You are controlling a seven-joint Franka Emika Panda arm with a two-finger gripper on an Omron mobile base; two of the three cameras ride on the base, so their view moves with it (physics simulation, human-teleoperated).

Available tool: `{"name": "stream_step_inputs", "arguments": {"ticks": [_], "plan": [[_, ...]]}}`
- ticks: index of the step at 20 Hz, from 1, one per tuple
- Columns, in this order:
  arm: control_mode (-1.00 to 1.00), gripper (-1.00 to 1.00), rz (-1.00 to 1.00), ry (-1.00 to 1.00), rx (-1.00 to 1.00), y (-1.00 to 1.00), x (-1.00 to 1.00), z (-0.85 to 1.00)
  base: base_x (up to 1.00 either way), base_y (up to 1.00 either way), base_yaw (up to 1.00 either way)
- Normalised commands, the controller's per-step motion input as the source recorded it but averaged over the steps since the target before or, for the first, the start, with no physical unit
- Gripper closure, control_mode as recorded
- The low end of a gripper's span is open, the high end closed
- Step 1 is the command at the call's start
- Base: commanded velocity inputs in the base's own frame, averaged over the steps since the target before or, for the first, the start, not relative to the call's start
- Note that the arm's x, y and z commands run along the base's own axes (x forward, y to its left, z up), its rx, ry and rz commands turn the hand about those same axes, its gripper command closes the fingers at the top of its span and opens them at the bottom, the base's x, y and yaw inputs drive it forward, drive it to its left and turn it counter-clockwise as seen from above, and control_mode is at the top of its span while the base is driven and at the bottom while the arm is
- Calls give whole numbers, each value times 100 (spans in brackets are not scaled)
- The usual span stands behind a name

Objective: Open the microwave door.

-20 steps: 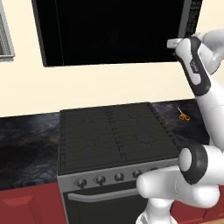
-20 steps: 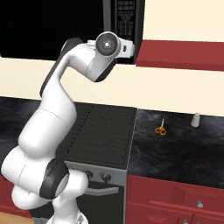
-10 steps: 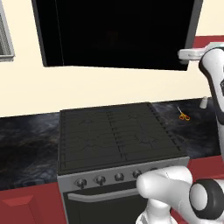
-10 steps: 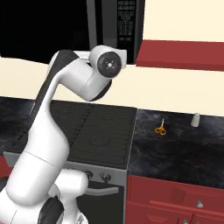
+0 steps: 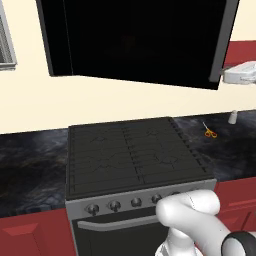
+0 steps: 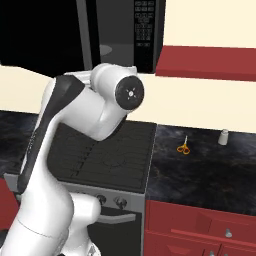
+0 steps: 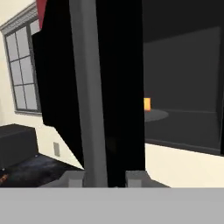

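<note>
My gripper (image 7: 105, 177) sits astride the handle bar (image 7: 89, 96) of the microwave door (image 5: 135, 40): the grey bar rises straight up between my two finger tips, one just beside it on each side. Whether the pads press on the bar or merely bracket it I cannot tell. I judge I sit here because the bar is the only purchase on that flat black panel, and hooking it lets my arm pull the free edge around the hinge.

The door stands partly swung out. To the right of the handle bar, in the hand view, the cavity (image 7: 183, 87) is open to sight, with its pale turntable (image 7: 153, 114) and a small orange glow at the back. From the left base view, the panel hangs well above the stove (image 5: 132, 152), its handle edge on the side nearest my white forearm (image 5: 240, 75).

Below the handle bar there is free air down to the stovetop. Beside the keypad (image 6: 144, 22) the red wall cabinet (image 6: 207, 62) starts. The scissors (image 6: 183, 148) and small shaker (image 6: 223, 136) lie on the counter (image 6: 210, 165), well apart from the door's sweep.
</note>
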Motion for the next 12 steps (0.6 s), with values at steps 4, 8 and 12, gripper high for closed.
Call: {"name": "stream_step_inputs", "arguments": {"ticks": [4, 8, 12], "plan": [[-100, -100, 0, -18, 0, -18, -46, 8, 0, 0, 0], [-100, -100, 0, -38, -11, -12, -4, -1, 0, 0, 0], [-100, -100, 5, -43, -21, -29, 3, -2, 0, 0, 0]]}}
